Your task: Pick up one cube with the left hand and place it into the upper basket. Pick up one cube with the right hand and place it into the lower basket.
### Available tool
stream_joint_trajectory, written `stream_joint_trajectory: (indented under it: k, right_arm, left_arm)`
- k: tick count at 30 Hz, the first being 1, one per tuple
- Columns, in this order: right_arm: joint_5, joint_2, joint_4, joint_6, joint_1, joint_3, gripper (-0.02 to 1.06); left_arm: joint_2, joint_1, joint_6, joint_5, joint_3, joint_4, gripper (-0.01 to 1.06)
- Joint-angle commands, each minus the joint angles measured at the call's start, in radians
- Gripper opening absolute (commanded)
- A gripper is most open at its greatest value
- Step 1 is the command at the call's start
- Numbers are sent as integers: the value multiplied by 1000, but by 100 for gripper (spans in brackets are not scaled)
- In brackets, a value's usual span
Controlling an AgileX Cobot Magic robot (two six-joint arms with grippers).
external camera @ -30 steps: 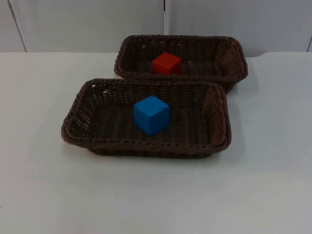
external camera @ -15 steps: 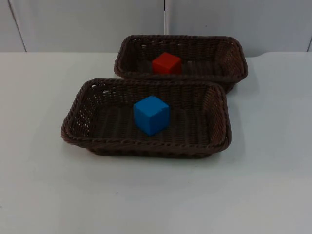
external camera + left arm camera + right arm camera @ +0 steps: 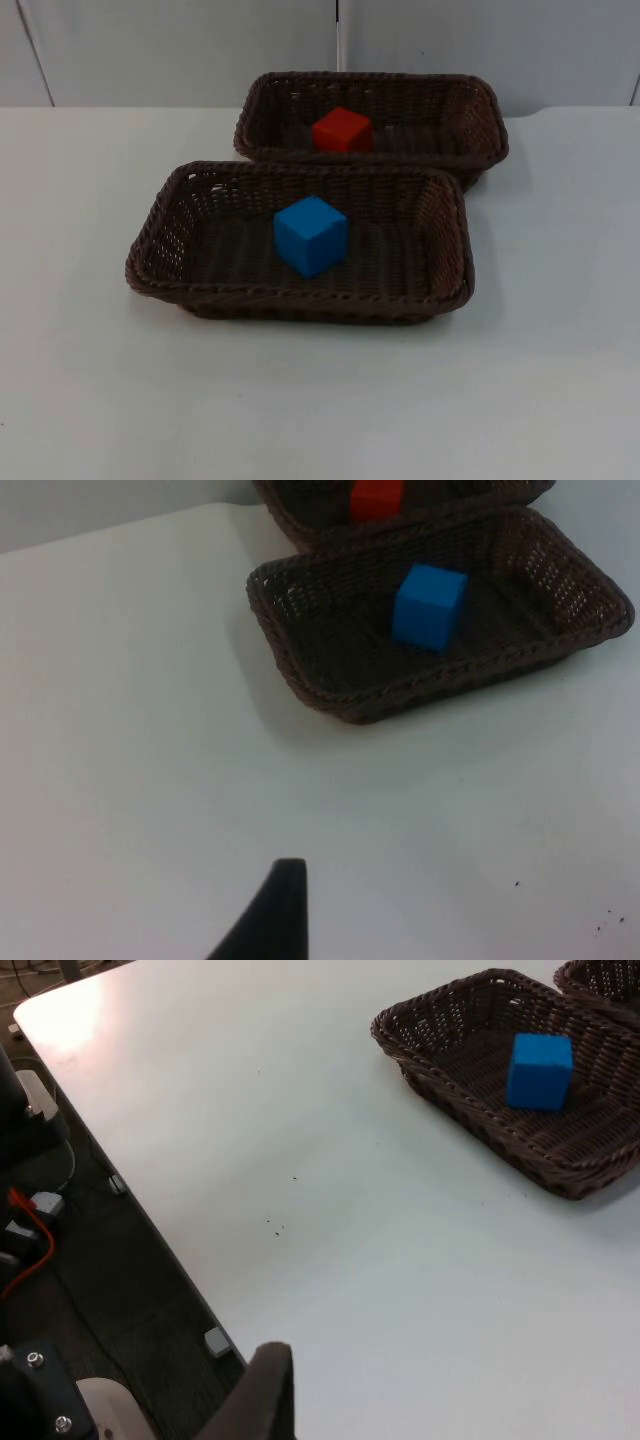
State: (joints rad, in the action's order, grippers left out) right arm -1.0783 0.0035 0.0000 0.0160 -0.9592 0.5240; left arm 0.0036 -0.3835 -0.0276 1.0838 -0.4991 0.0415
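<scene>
red cube [image 3: 342, 130]: I see it sitting in upper basket [image 3: 480, 135], roughly mid-floor.
blue cube [image 3: 311, 235]: in lower basket [image 3: 160, 250], center, turned w/ a corner toward me.
baskets: dark brown wicker, rect., upright, just beside each other.

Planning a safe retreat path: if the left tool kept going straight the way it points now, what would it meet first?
Probably bare table top first. The left tool's fingertip aims over white surface, with the lower basket off to one side, though depth is hard to judge.
</scene>
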Motion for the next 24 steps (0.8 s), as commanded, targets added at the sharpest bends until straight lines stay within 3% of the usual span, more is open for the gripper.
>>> stream_joint_trajectory:
  k: [1, 24]
  right_arm:
    - [0, -4, 0, 1, -5, -8, 105]
    - [0, -4, 0, 2, -2, -8, 105]
  left_arm:
    - [-4, 1, 0, -9, 5, 3, 105]
    - [-4, 1, 0, -9, 5, 3, 105]
